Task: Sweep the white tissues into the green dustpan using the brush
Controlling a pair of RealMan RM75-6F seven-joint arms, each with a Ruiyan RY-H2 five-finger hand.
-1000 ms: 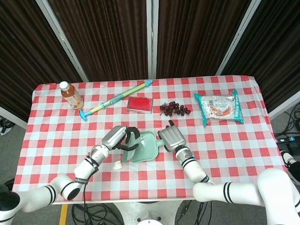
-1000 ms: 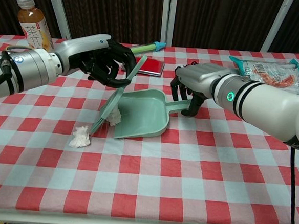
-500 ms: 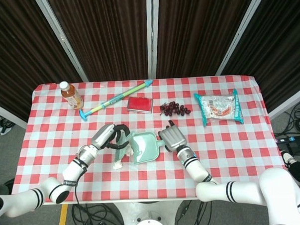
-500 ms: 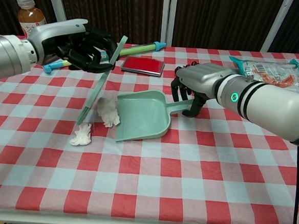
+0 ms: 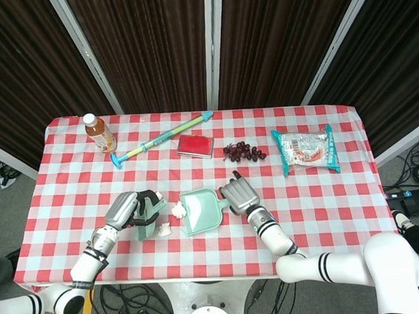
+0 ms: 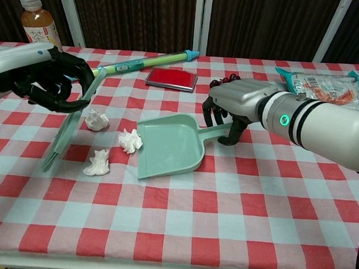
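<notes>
The green dustpan point(image 5: 201, 211) point(image 6: 169, 146) lies flat mid-table with its mouth facing left. My right hand point(image 5: 239, 194) point(image 6: 234, 107) grips its handle. To the left, my left hand point(image 5: 127, 209) point(image 6: 47, 85) holds the pale green brush point(image 5: 148, 219) point(image 6: 69, 130), which is tilted with its bristles down near the cloth. Three white tissues lie between brush and pan: one point(image 6: 96, 119) beside the brush, one point(image 6: 130, 141) point(image 5: 177, 210) at the pan's mouth, and one point(image 6: 97, 162) point(image 5: 164, 230) nearer the front.
At the back stand a tea bottle point(image 5: 99, 132) point(image 6: 36, 20), a long green-blue stick point(image 5: 163, 138) point(image 6: 147, 61), a red flat case point(image 5: 195, 145) point(image 6: 171, 77), dark grapes point(image 5: 243, 152) and a snack bag point(image 5: 305, 149) point(image 6: 321, 86). Red-checked cloth covers the table.
My left hand has swung the brush left, away from the dustpan's mouth. A tissue that was at the pan's lip still lies there. The right hand kept its grip.
</notes>
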